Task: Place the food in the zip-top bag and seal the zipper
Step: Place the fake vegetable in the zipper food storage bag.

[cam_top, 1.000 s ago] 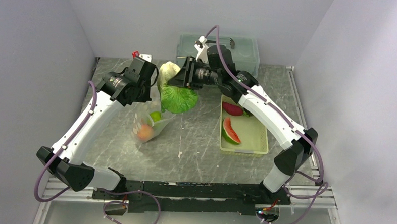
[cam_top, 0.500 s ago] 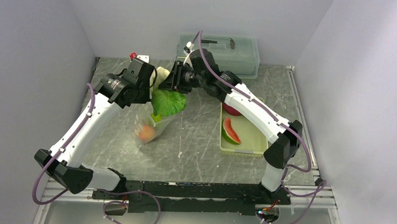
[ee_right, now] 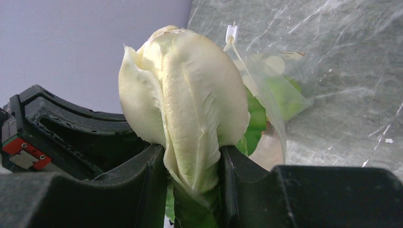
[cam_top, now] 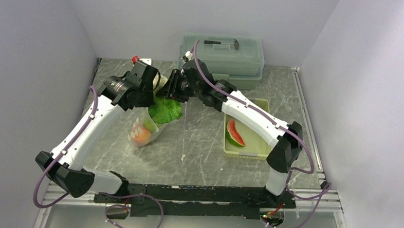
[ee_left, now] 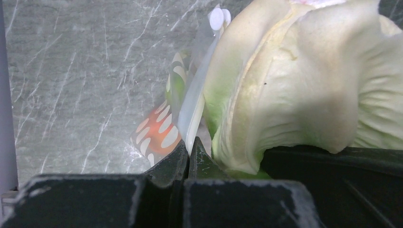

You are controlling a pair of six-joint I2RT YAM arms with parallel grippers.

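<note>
Nearest the arm bases, the watermelon slice (cam_top: 234, 133) lies in the pale tray (cam_top: 263, 147) on the right arm's side, well apart from the work. Further in, the zip-top bag (cam_top: 141, 128) hangs with an orange-red fruit (cam_top: 144, 136) and a green piece already inside. The left gripper (ee_left: 189, 152), fully clenched, pinches the bag's mouth edge and holds it up. Just beside it, the right gripper (ee_right: 192, 154) is clamped on the pale stem end of the lettuce (ee_right: 185, 104). The lettuce's long axis runs downward, leafy end lowest, at the bag's mouth (whether the leaves are already past the rim is hard to tell from above). The pouch lies below the right gripper and toward the left arm's side, so the push should follow that axis. The lidded box (cam_top: 223, 53) stands farthest back.
</note>
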